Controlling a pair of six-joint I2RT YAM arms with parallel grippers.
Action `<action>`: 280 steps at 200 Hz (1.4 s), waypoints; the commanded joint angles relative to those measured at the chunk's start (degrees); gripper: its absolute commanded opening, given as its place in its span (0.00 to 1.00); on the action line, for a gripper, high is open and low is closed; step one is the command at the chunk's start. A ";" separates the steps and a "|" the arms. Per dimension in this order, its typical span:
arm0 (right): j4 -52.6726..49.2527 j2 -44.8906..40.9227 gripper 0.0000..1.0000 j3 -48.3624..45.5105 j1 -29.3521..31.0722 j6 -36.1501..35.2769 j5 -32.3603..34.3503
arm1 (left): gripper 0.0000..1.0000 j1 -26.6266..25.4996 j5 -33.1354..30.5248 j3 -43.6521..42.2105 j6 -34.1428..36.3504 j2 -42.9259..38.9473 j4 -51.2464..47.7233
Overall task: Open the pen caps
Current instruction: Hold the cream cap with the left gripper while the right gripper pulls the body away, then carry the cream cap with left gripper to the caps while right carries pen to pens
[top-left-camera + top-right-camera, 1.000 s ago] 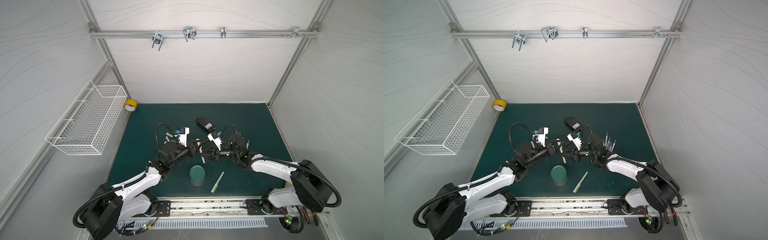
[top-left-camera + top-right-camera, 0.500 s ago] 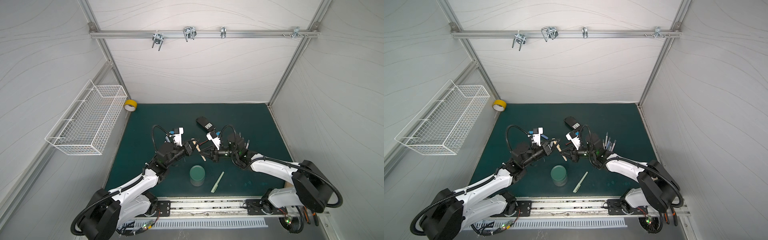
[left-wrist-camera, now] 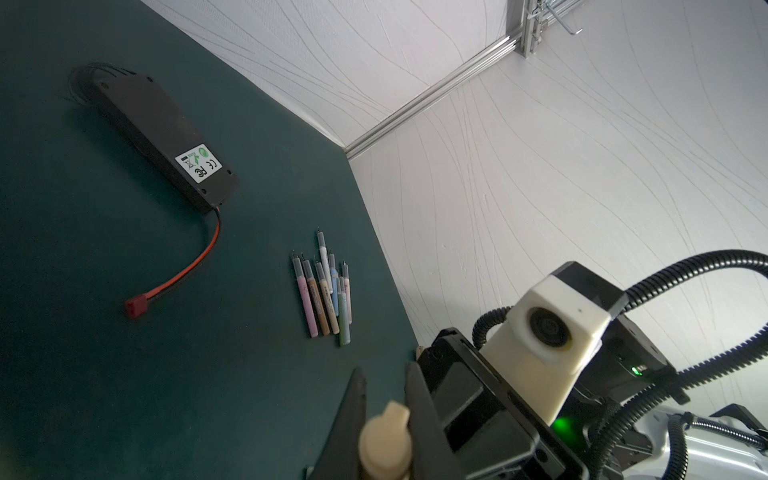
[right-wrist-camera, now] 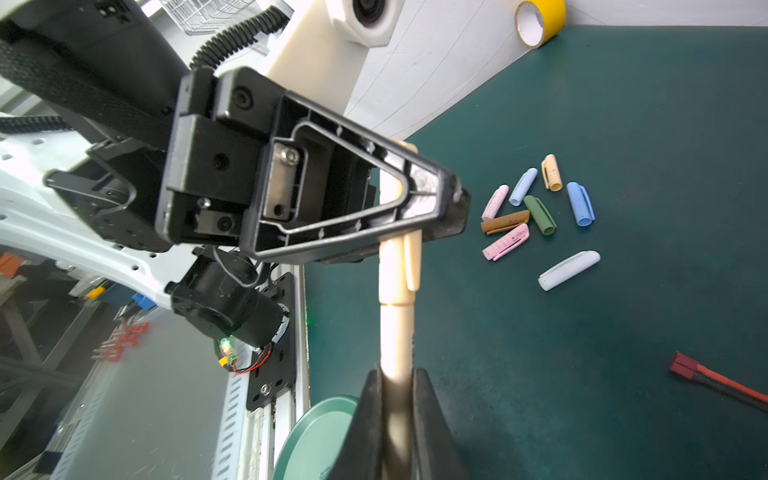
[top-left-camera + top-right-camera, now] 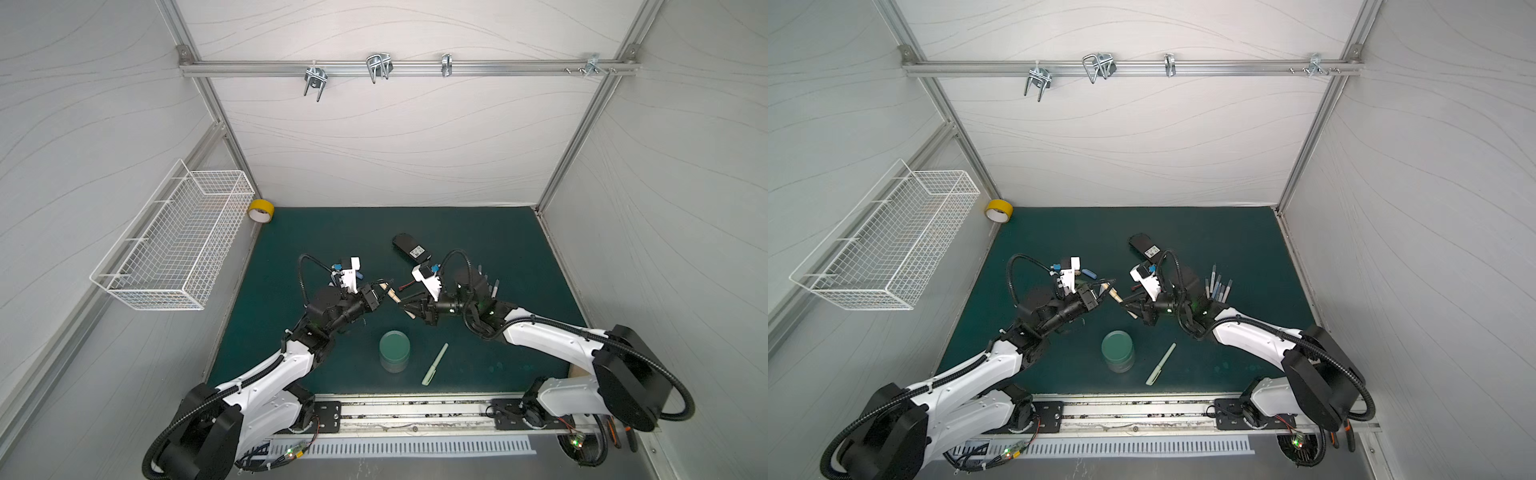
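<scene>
A tan pen (image 4: 397, 332) hangs above the mat between both grippers. My right gripper (image 4: 397, 380) is shut on its body. My left gripper (image 4: 451, 210) is shut on its clipped cap (image 4: 409, 257), whose end shows between the fingers (image 3: 355, 415). Cap and body meet with no gap. In both top views the grippers (image 5: 384, 289) (image 5: 406, 308) face each other mid-table, as do (image 5: 1108, 287) (image 5: 1127, 305). Several loose pen caps (image 4: 536, 208) lie in a cluster. Several uncapped pens (image 3: 326, 295) (image 5: 1217, 286) lie side by side. A capped pale green pen (image 5: 434, 363) (image 5: 1160, 363) lies near the front.
A round green container (image 5: 394, 350) (image 5: 1118, 350) stands below the grippers. A black battery pack (image 5: 409, 249) (image 3: 166, 137) with a red-wired plug (image 3: 135, 307) (image 4: 683, 368) lies behind. Yellow tape (image 5: 260, 210) sits in the back left corner and a wire basket (image 5: 174, 245) hangs on the left wall.
The left wrist has shifted a little to the left and the left gripper has risen slightly. The right gripper has closed a touch tighter on the pen body.
</scene>
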 commanded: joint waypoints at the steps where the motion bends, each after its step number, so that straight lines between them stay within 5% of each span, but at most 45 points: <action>1: -6.82 -1.02 0.00 -0.12 -1.31 -0.92 -12.01 | 0.00 4.63 -11.26 -0.21 2.11 -0.83 2.04; 101: -10.37 4.87 0.00 3.17 -3.58 0.24 -21.21 | 0.00 5.12 -10.69 -0.21 2.02 -0.60 2.32; 119: -12.32 3.86 0.00 3.10 -3.48 -0.12 -15.40 | 0.00 5.29 -10.97 -0.38 1.82 -0.78 2.16; 155: -14.76 -1.84 0.00 0.02 -0.86 -6.55 8.24 | 0.00 5.90 -12.40 -0.73 1.45 -1.72 1.05; 193: -9.26 -7.39 0.00 -5.97 4.04 -17.67 19.93 | 0.00 6.00 -14.69 -1.08 0.99 -2.10 -0.63; 247: -11.19 -10.47 0.00 -6.46 4.05 -17.88 23.28 | 0.00 6.34 -15.90 -1.02 0.62 -2.72 -2.47; 280: -14.22 -9.61 0.00 -4.68 2.74 -15.36 26.44 | 0.00 6.34 -29.96 2.74 1.47 -5.92 -23.85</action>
